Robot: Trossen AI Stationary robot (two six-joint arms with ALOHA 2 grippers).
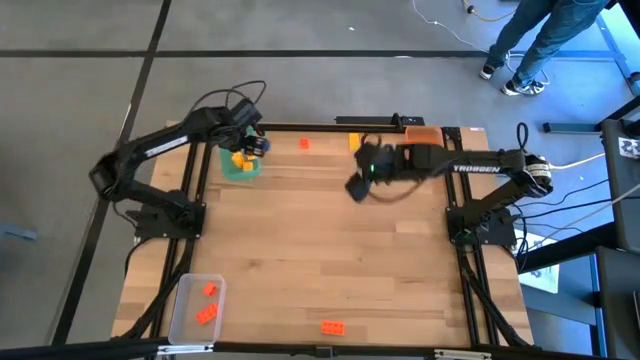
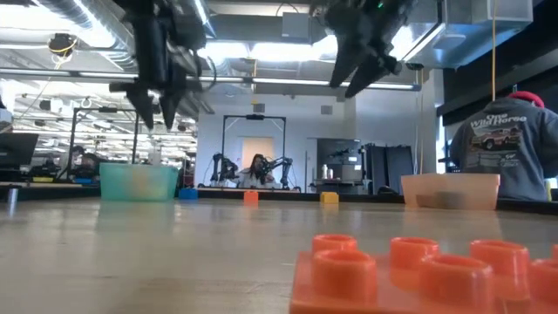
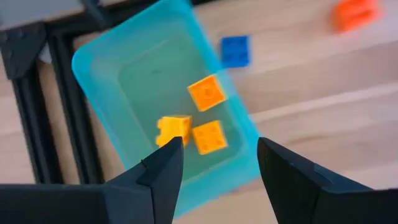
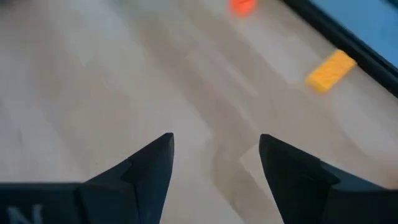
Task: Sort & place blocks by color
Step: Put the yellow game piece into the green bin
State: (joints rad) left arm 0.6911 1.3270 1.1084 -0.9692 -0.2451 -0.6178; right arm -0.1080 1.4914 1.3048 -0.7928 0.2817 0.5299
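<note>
My left gripper (image 3: 221,155) hangs open above the green bin (image 1: 240,166), touching nothing. Three yellow blocks (image 3: 205,118) lie inside the green bin (image 3: 118,81). A blue block (image 3: 235,51) rests on the table just beside the bin's right side. My right gripper (image 4: 216,146) is open above bare table near the middle (image 1: 357,187). An orange-red block (image 1: 304,143) and a yellow block (image 1: 354,142) lie on the table near the far edge; the right wrist view shows them as the yellow block (image 4: 331,70) and orange-red block (image 4: 242,6). Another orange-red block (image 1: 333,327) sits at the near edge.
An orange bin (image 1: 425,133) stands at the far right. A clear bin (image 1: 195,305) at the near left holds two orange-red blocks (image 1: 207,302). Bare wood lies across the table's middle. A person (image 2: 506,148) stands beyond the table on the right.
</note>
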